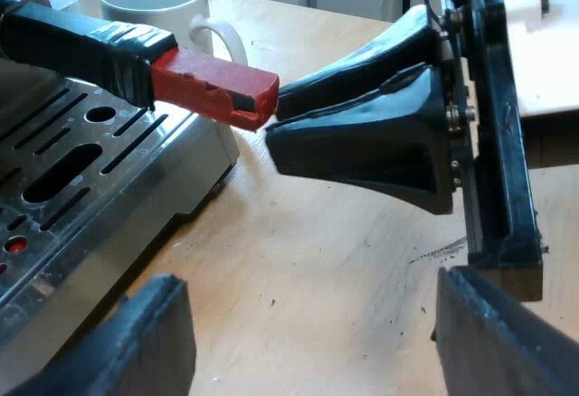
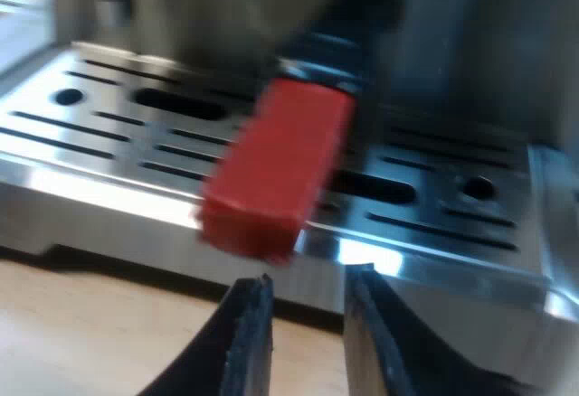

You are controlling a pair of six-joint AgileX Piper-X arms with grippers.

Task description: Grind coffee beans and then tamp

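Observation:
The holder's dark handle [image 1: 81, 43] juts out over the espresso machine's slotted drip tray [image 1: 90, 170], and its red end [image 1: 213, 84] reaches past the tray's edge. My right gripper [image 1: 276, 116] is tip-first at that red end, just short of it. Seen from the right wrist, the red end [image 2: 276, 170] hangs straight ahead of my right gripper [image 2: 308, 278], which is open by a narrow gap with nothing in it. My left gripper [image 1: 308, 278] is wide open low over the wooden table [image 1: 317, 233], below the right gripper and beside the tray.
A white mug [image 1: 154, 3] stands on the table beyond the handle, close to the machine. The drip tray [image 2: 136, 134] has a steel front edge just beyond my right fingertips [image 2: 249, 324]. Bare wood lies under the left gripper.

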